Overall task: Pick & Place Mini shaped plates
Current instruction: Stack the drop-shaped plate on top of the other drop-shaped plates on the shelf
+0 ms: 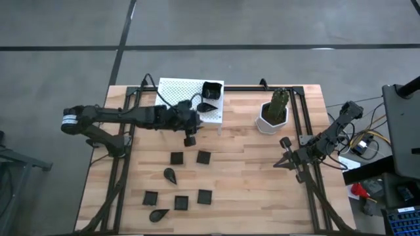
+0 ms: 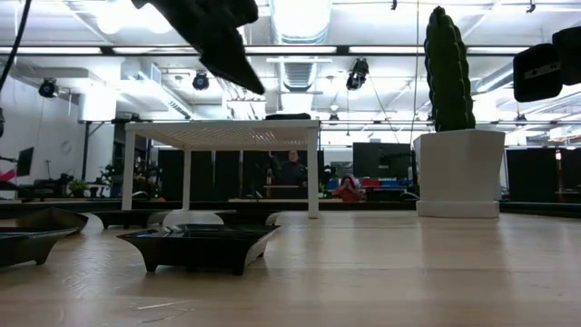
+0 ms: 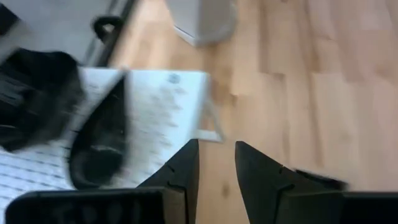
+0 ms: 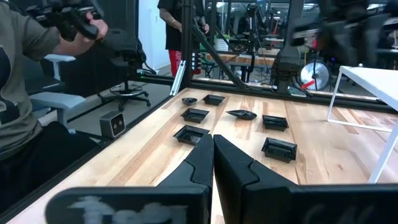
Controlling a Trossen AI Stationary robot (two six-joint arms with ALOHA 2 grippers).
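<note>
High view: seven plates on table, two on rack.

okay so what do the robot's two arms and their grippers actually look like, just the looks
Both arms are dark, jointed and slim. The left arm has a white band with dark markings near its base and a black cable looping by its wrist. The left gripper and right gripper each end in two black, wedge-shaped fingers tapering to points. The right arm is all dark, with cables trailing near its base.
</note>
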